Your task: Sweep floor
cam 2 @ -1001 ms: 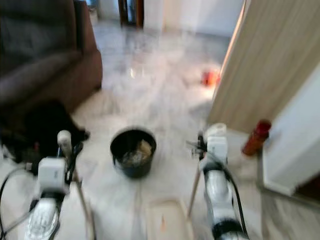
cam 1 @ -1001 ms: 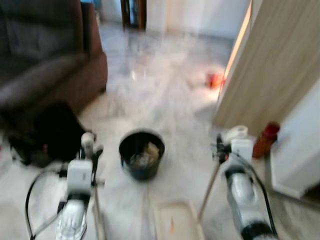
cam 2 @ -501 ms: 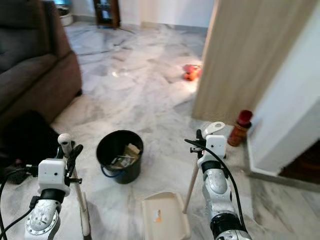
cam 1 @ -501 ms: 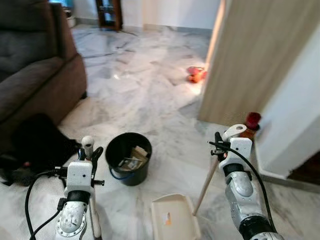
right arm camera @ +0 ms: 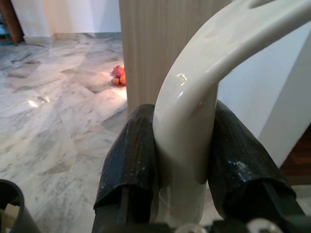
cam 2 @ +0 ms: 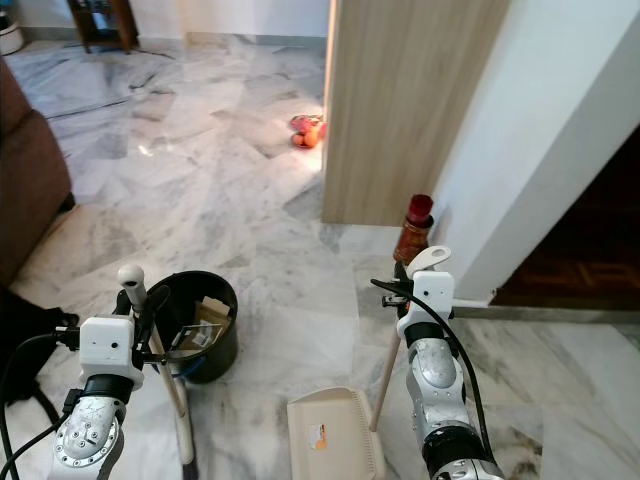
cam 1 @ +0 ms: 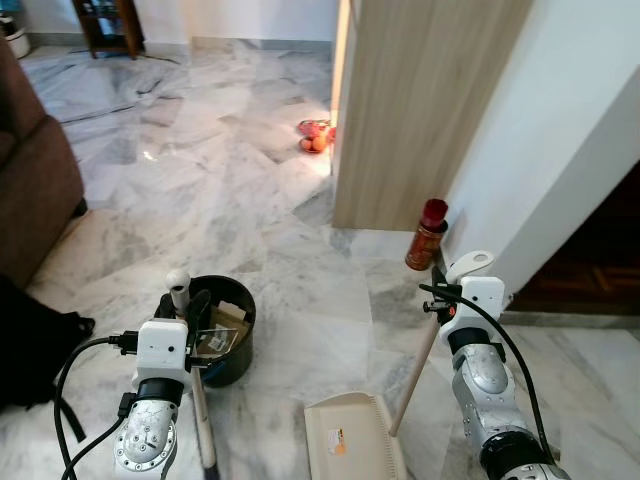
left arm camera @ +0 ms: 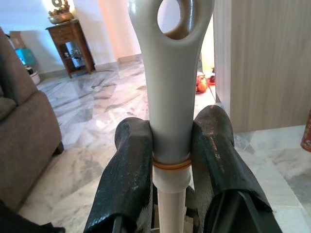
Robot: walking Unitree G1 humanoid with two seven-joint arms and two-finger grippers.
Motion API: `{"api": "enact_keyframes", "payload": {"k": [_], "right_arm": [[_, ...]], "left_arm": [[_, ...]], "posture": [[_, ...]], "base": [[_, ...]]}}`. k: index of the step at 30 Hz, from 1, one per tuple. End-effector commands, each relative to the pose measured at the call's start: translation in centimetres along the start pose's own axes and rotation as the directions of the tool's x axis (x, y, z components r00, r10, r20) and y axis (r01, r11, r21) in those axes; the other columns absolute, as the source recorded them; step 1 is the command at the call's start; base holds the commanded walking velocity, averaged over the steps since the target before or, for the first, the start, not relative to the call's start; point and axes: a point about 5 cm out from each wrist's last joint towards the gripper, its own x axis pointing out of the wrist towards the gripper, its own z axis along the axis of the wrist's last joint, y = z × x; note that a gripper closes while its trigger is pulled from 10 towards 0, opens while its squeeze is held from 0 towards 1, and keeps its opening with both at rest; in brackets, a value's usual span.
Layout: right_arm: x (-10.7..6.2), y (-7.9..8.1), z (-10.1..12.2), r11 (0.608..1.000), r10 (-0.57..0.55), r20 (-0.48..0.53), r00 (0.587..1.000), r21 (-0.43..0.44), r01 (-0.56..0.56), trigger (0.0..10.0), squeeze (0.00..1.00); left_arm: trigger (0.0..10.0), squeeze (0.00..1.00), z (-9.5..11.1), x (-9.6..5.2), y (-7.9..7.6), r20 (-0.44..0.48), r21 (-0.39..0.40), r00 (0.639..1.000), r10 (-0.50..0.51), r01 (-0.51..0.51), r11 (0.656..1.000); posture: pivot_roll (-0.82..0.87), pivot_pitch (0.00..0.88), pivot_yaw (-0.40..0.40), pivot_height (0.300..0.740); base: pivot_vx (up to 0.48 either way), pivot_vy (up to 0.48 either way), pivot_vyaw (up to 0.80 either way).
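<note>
Legibly nothing: left gripper [left arm camera: 170, 160] jaws clamp the broom handle [left arm camera: 171, 97], right gripper [right arm camera: 184, 160] jaws the dustpan handle [right arm camera: 194, 97].

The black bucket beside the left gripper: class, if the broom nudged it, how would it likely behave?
The black bucket would probably slide, not tip: it looks squat and wide, on smooth marble floor. It is likely light, holding what look like paper scraps, so even a soft push from the broom handle in the left gripper might shift it.
</note>
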Motion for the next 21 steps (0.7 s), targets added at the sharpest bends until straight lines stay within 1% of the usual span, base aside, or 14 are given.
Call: {"api": "enact_keyframes", "payload": {"k": [1, 6, 10, 15, 16, 21], "right_arm": [[0.53, -0.35, 0.64, 1.0, -0.009, 0.015, 1.0, -0.004, 0.009, 10.0, 0.0], [0.62, -0.66, 0.78, 1.0, -0.014, 0.018, 1.0, -0.011, 0.014, 10.0, 0.0], [0.66, -0.59, 0.83, 1.0, -0.014, 0.019, 1.0, -0.011, 0.015, 10.0, 0.0], [0.72, -0.47, 0.86, 1.0, -0.013, 0.02, 1.0, -0.007, 0.013, 10.0, 0.0], [0.73, -0.45, 0.88, 1.0, -0.014, 0.021, 1.0, -0.007, 0.014, 10.0, 0.0], [0.65, -0.65, 0.8, 1.0, -0.021, 0.019, 1.0, -0.006, 0.021, 10.0, 0.0]], "left_arm": [[10.0, 0.0, 0.42, 0.19, 0.08, 0.031, 0.008, 0.999, 0.013, -0.013, 1.0], [10.0, 0.0, 0.4, 0.12, -0.04, 0.03, 0.001, 0.999, 0.015, -0.015, 1.0], [10.0, 0.0, 0.42, 0.11, -0.05, 0.031, -0.003, 0.999, 0.015, -0.015, 1.0], [10.0, 0.0, 0.33, 0.17, 0.07, 0.023, 0.01, 1.0, 0.02, -0.02, 1.0], [10.0, 0.0, 0.34, 0.21, 0.15, 0.022, 0.022, 1.0, 0.021, -0.021, 1.0], [10.0, 0.0, 0.28, 0.19, 0.18, 0.021, 0.022, 1.0, 0.017, -0.018, 1.0]], "posture": [[0.14, 0.048, -0.04, 0.74], [0.13, 0.058, -0.042, 0.74], [0.13, 0.061, -0.041, 0.74], [0.13, 0.062, -0.038, 0.74], [0.13, 0.064, -0.036, 0.74], [0.13, 0.066, -0.032, 0.74]], "base": [[0.0, 0.0, -0.79], [0.0, 0.0, -0.79], [0.0, 0.0, -0.79], [0.0, 0.0, -0.79], [0.0, 0.0, -0.79], [0.0, -0.295, -0.79]]}}
